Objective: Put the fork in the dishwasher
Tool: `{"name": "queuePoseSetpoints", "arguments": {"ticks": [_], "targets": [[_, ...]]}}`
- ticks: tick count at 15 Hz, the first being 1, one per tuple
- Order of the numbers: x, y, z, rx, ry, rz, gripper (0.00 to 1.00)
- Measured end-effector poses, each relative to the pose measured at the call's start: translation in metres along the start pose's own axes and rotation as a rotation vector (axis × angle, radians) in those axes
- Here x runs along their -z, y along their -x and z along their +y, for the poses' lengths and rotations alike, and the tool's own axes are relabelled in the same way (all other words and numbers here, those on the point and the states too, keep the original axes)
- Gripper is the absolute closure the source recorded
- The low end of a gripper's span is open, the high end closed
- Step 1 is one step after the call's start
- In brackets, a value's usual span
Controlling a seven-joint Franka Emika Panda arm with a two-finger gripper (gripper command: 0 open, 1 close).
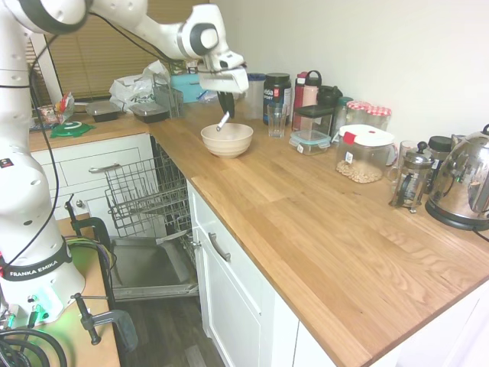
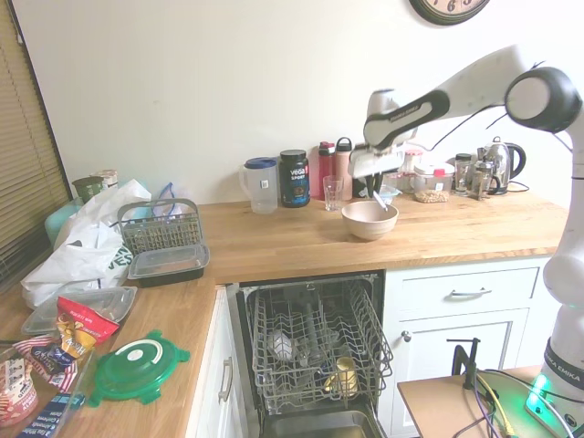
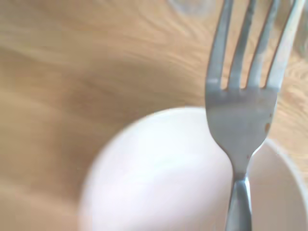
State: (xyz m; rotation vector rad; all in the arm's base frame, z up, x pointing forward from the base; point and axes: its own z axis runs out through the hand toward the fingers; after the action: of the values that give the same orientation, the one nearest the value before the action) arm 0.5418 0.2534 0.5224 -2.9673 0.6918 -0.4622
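The end effector (image 1: 224,115) was closed on the fork (image 1: 221,121), holding it just above the cream bowl (image 1: 226,140); carrying it to the open dishwasher (image 2: 315,347) remained undone.

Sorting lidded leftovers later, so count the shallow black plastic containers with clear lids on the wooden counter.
2. Both sit past the open dishwasher: one shallow black container with a clear lid in front of the grey cutlery basket, another further along by the white bag. Clutter may hide more.
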Motion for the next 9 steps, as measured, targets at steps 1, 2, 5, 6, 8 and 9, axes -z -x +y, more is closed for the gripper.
{"name": "queuePoseSetpoints", "arguments": {"ticks": [1,2,5,6,8,9], "targets": [[0.019,0.034,-0.005,0.022,0.008,0.020,1.00],[0.034,0.078,-0.011,0.052,0.024,0.037,1.00],[0.031,0.246,-0.023,0.197,0.105,0.078,1.00],[0.010,0.297,-0.021,0.246,0.147,0.105,1.00],[-0.045,0.360,-0.017,0.324,0.249,0.141,1.00],[-0.079,0.368,-0.012,0.345,0.312,0.136,1.00]]}}
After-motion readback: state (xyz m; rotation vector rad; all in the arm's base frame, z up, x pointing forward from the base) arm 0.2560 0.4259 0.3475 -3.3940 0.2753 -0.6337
